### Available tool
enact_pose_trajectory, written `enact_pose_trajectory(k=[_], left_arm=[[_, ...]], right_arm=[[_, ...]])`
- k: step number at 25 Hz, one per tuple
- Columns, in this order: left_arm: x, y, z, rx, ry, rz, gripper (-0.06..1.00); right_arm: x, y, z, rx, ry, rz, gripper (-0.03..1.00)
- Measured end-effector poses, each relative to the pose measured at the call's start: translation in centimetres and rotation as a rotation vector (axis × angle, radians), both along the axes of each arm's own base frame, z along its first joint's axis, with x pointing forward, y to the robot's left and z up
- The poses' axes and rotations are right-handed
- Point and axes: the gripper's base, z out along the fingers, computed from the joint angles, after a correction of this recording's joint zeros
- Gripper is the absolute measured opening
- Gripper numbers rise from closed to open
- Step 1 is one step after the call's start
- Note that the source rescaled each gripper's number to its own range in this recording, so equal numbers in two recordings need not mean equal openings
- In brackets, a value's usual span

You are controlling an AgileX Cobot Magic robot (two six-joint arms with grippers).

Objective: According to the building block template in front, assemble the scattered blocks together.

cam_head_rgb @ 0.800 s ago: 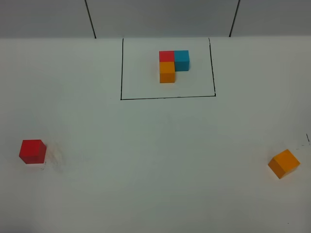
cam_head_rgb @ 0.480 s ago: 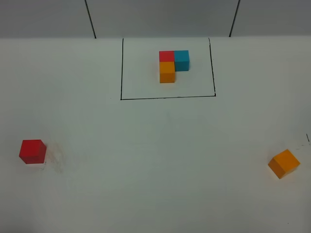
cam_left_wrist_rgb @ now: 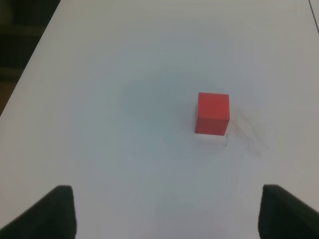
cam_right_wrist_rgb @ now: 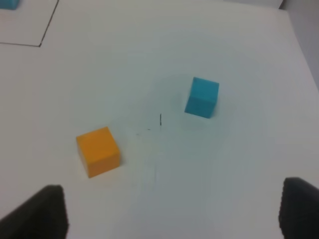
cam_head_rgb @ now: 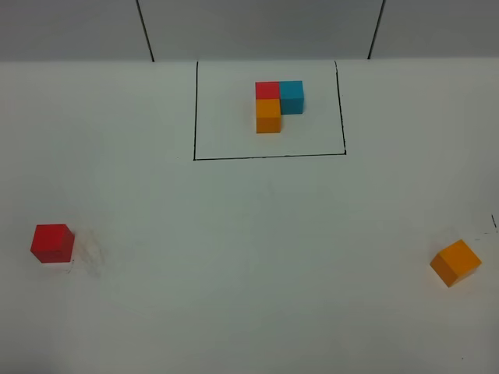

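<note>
The building block template (cam_head_rgb: 278, 105), a red, sky-blue and orange L-shaped cluster, sits inside the black drawn rectangle (cam_head_rgb: 269, 157) at the back of the table. The loose red cube (cam_head_rgb: 52, 243) lies at the far left and shows in the left wrist view (cam_left_wrist_rgb: 213, 113), ahead of my open, empty left gripper (cam_left_wrist_rgb: 167, 214). The loose orange cube (cam_head_rgb: 455, 262) lies at the far right. The right wrist view shows it (cam_right_wrist_rgb: 98, 151) beside the loose sky-blue cube (cam_right_wrist_rgb: 202, 97), both ahead of my open, empty right gripper (cam_right_wrist_rgb: 172, 214). Neither gripper shows in the exterior high view.
The white table (cam_head_rgb: 249, 234) ends at a grey back wall (cam_head_rgb: 257, 27). The left wrist view shows the table's left edge (cam_left_wrist_rgb: 30, 64) with a dark drop beyond. A corner of the black frame (cam_right_wrist_rgb: 47, 25) shows in the right wrist view.
</note>
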Motion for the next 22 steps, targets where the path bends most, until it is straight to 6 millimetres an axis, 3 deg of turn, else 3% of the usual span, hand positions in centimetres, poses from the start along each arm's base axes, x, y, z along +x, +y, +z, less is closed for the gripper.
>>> enact_pose_trajectory(k=[5,9,12,16,22], left_arm=[[0.3,0.0,0.1,0.000,0.019,0.000,0.68],[2.3,0.0,1.3,-0.003,0.132,0.000,0.76],[4.8,0.1,2.9,-0.008,0.240,0.003,0.83],[9.3,0.2,4.5,-0.013,0.383,0.005,0.85],[16.3,0.2,3.8,-0.027,0.590,-0.001,0.82]], right_arm=[[0.0,0.0,0.0,0.000,0.000,0.000,0.72],[0.0,0.0,0.0,0.000,0.000,0.000,0.72],[0.0,0.0,0.0,0.000,0.000,0.000,0.72],[0.0,0.0,0.0,0.000,0.000,0.000,0.72],[0.0,0.0,0.0,0.000,0.000,0.000,0.72]])
